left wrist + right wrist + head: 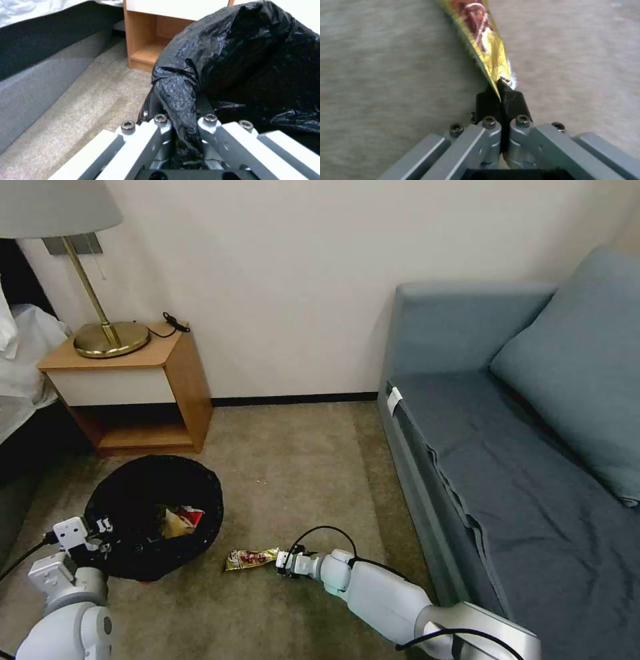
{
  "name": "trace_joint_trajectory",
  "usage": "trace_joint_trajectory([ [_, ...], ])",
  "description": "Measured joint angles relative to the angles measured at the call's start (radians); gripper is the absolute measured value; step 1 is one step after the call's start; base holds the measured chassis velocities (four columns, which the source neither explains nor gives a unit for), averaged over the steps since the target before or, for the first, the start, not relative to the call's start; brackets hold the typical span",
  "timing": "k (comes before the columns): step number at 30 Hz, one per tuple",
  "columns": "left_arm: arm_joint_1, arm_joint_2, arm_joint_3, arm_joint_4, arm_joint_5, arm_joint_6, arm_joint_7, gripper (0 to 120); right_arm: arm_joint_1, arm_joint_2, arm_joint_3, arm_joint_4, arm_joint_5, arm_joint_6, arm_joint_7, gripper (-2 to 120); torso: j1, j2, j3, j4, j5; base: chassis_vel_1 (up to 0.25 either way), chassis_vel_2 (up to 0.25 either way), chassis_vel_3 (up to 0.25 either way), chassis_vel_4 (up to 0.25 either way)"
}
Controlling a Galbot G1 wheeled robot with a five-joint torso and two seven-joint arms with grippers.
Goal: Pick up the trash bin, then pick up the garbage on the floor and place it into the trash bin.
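Note:
The trash bin [157,527], round with a crinkled black liner, is at the lower left over the carpet. My left gripper [100,533] is shut on its near rim; the left wrist view shows a fold of the liner [180,100] pinched between the fingers. Inside the bin lie a red-and-white carton and a yellow wrapper [179,520]. To the bin's right, a gold-brown snack wrapper [250,559] stretches over the floor [300,460]. My right gripper [283,561] is shut on its right end, and the right wrist view shows the black pads [486,102] clamping the wrapper [483,42].
A wooden nightstand [133,387] with a brass lamp [100,313] stands behind the bin. A bed edge [20,400] runs along the left. A blue-grey sofa [507,447] takes up the right side. Open carpet lies between bin and sofa.

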Motion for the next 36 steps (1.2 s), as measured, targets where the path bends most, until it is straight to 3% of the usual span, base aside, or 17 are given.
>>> trace_joint_trajectory([
  [13, 0.012, 0.022, -0.004, -0.002, -0.007, -0.002, 0.004, 3, 0.056, -0.014, 0.320, 0.051, -0.013, 0.039, -0.003, 0, 0.000, 0.000, 0.000, 0.0003, 0.0005, 0.000, 0.000, 0.000, 0.000],
  [17, 0.009, 0.022, 0.004, -0.001, -0.005, -0.003, 0.005, 3, 0.070, -0.014, 0.361, 0.106, 0.058, 0.053, -0.007, 0, 0.000, 0.000, 0.000, 0.0003, 0.0004, 0.000, 0.000, 0.000, 0.000],
  [25, -0.009, 0.025, 0.035, -0.005, 0.013, 0.009, 0.006, 3, 0.076, -0.020, 0.309, 0.357, 0.398, 0.025, -0.019, 0, 0.000, 0.000, 0.000, 0.0004, 0.0004, 0.000, 0.000, 0.000, 0.000],
  [30, -0.012, 0.025, 0.041, -0.011, 0.017, 0.013, 0.006, 3, 0.075, -0.019, 0.283, 0.428, 0.495, 0.002, -0.019, 0, 0.000, 0.000, 0.000, 0.0003, 0.0005, 0.000, 0.000, 0.000, 0.000],
  [34, -0.014, 0.025, 0.047, -0.022, 0.023, 0.019, 0.007, 3, 0.047, -0.011, 0.189, 0.617, 0.711, -0.050, -0.002, 0, 0.000, 0.000, 0.000, 0.0005, 0.0004, 0.000, 0.000, 0.000, 0.000],
  [36, -0.013, 0.025, 0.048, -0.025, 0.024, 0.019, 0.007, 3, 0.032, -0.005, 0.160, 0.649, 0.723, -0.057, -0.004, 0, 0.000, 0.000, 0.000, 0.0006, 0.0005, 0.000, 0.000, 0.000, 0.000],
])
